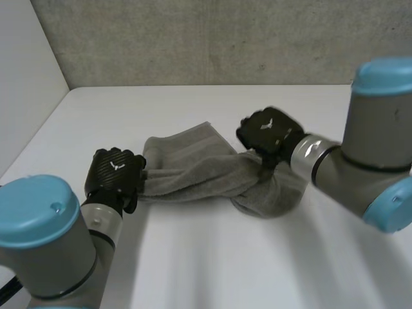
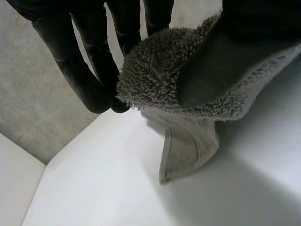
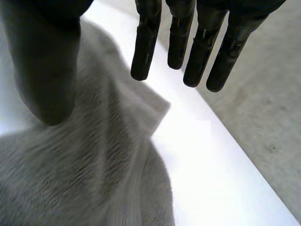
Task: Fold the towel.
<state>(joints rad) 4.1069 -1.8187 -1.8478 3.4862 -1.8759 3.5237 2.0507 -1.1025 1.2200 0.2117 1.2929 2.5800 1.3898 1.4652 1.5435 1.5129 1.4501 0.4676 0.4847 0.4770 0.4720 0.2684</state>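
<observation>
1. While the grey towel [image 1: 193,174] lies bunched and twisted across the middle of the white table [image 1: 193,264], the robot's two hands sit at its opposite ends, and no clean fold has been made yet.
2. The left hand [image 1: 116,175] has the end of the towel nearest its own arm. In the left wrist view its fingers [image 2: 89,70] close toward the thumb with a thick looped edge of cloth pinched between them, and a hemmed corner droops below the grip.
3. The right hand [image 1: 267,132] is over the other end, where the cloth rounds into a lump. In the right wrist view its fingers [image 3: 146,42] are straight, spread and clear of the cloth. The thumb [image 3: 44,70] sits above the towel, and whether it touches cannot be told.
4. The towel looks like looped terry, so it is likely soft, limp and light. It should sag between two grips rather than hold a shape. The pile should give a pinch good purchase, and it is not fragile.
5. The flat hem band and the corners look like the best places to take hold, since a single layer can be pinched there. The lump under the right hand looks a poorer choice, and the twist probably needs spreading out before any fold.
</observation>
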